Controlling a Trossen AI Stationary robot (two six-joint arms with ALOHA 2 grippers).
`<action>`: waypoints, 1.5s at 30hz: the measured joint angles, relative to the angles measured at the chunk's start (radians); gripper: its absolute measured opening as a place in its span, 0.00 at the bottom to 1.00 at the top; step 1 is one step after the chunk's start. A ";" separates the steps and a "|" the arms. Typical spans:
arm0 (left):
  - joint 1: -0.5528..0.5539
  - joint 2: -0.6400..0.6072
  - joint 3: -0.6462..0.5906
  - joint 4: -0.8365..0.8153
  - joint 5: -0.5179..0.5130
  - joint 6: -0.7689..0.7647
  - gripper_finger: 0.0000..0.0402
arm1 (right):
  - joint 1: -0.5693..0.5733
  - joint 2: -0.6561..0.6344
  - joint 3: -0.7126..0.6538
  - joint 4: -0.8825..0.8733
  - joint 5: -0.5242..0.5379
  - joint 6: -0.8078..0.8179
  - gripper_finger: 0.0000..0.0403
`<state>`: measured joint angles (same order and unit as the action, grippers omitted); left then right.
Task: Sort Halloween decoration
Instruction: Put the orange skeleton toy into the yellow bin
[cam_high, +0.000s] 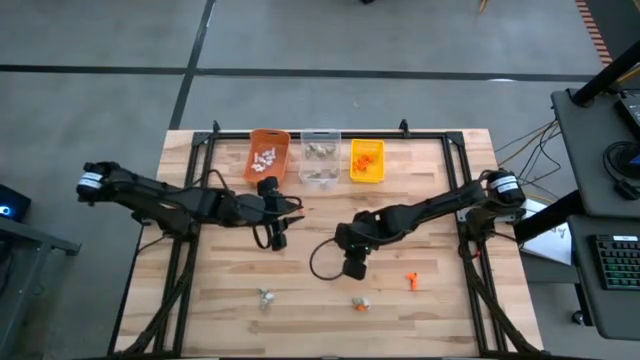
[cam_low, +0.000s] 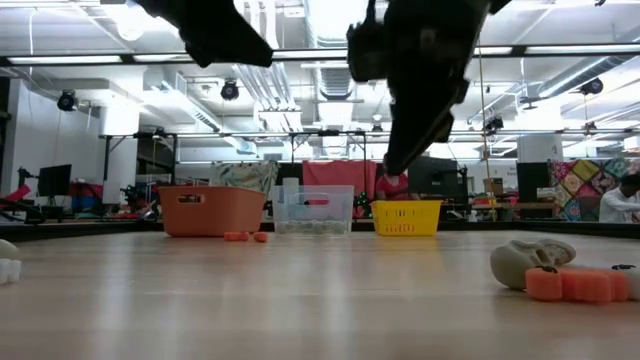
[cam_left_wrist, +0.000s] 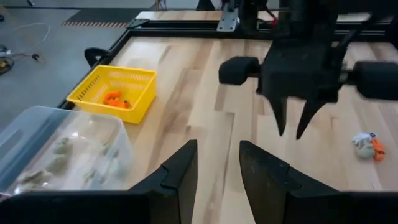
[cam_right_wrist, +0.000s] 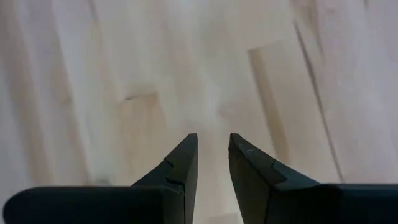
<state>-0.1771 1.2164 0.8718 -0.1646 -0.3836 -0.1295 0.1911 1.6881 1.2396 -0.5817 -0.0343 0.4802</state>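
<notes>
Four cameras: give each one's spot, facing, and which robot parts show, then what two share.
High: overhead, facing down on table; both arms, left claw, right claw.
Low: tabletop height, facing orange bin, clear bin, yellow bin; arms overhead.
Left wrist: past own open fingers toward right claw, yellow bin.
Right wrist: down on bare wood; own open fingers.
Shared: high and left wrist both show the yellow bin.

The table (cam_high: 300, 320) is pale wood in light and tan planks with a black frame. At its far edge stand an orange bin (cam_high: 268, 157) holding white trinkets (cam_high: 264, 158), a clear bin (cam_high: 320, 157) holding grey-tan trinkets (cam_high: 319, 150), and a yellow bin (cam_high: 367, 161) holding orange trinkets (cam_high: 365, 158). A bright orange piece (cam_high: 411, 280) lies on the wood, and both arms are black.
</notes>
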 joint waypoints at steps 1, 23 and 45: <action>-0.004 -0.004 -0.020 0.019 0.000 -0.002 0.25 | 0.009 -0.007 0.000 -0.001 0.000 0.008 0.20; -0.011 -0.313 -0.309 0.252 -0.004 0.074 0.25 | 0.140 -0.089 0.000 -0.409 -0.003 0.418 0.20; -0.011 -0.371 -0.343 0.256 -0.027 0.092 0.25 | 0.365 -0.010 -0.023 -0.529 -0.051 0.223 0.30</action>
<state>-0.1879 0.8455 0.5285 0.0912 -0.4103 -0.0380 0.5563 1.6780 1.2171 -1.1107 -0.0854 0.7028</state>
